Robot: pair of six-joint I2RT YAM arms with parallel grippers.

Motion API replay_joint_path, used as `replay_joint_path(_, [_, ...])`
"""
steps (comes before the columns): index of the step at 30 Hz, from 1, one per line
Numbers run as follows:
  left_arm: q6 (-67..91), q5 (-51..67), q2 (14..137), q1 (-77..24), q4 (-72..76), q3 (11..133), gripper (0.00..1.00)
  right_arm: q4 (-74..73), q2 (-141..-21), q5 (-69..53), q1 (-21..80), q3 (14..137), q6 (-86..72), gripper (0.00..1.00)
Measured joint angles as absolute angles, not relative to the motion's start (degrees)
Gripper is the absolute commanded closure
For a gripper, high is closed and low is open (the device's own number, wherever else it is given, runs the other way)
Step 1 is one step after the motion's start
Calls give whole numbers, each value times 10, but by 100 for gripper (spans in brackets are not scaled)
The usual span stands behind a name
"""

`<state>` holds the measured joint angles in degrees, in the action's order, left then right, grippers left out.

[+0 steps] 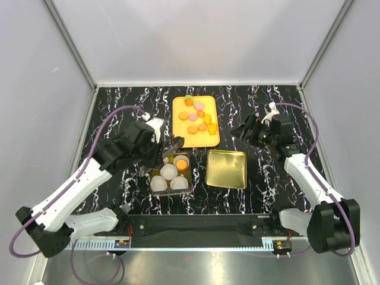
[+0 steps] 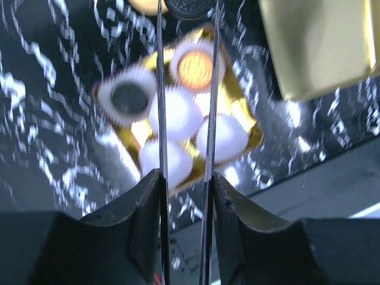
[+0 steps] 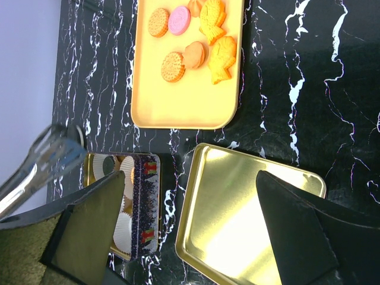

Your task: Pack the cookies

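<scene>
The left gripper (image 2: 186,178) has its fingers (image 2: 148,199) partly closed, clamped on a pair of slim metal tongs (image 2: 160,101). Right at the tong tips sits a small round black cookie (image 2: 187,6), apparently pinched, though the top of the wrist view cuts it off. The target lies below: the square gold tin (image 2: 254,132), by the table's near edge and left of centre, lined with white fluted paper cups (image 2: 175,110). 1 cup holds an orange cookie (image 2: 196,68), 1 a dark seated disc (image 2: 127,98), and 3 look empty, blur allowing. The job now, by the look of it, is to bring the tips over an empty cup. They should come down until the cookie is just above the paper, then ease the squeeze so it lands flat. A steep approach should keep the blades from dragging the light cups or nudging the filled ones. The remaining cookies (image 1: 196,116) wait on the flat yellow rectangular tray (image 1: 196,140) in the middle of the black marbled table (image 1: 119,101), toward its far edge, so plenty is left to pack. The shallow gold lid (image 1: 226,168) lies just beside the tin on its right, off the route. The right gripper (image 1: 244,129) hangs over the table's right side, jaws spread wide, holding nothing, well apart from the tin.
</scene>
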<state>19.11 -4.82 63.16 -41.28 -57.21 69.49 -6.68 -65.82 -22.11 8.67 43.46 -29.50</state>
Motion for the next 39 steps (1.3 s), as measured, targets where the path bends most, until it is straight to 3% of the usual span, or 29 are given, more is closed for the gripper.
replay_joint_path(6, [206, -46, 549, -413, -614, 623, 62, -67, -668, -222, 87, 435, -295, 0])
replay_joint_path(15, [223, -35, 523, -413, -629, 545, 62, -67, -669, -221, 87, 435, -295, 0])
replay_joint_path(39, [245, 0, 478, -413, -642, 513, 61, -67, -676, -222, 87, 435, -295, 0])
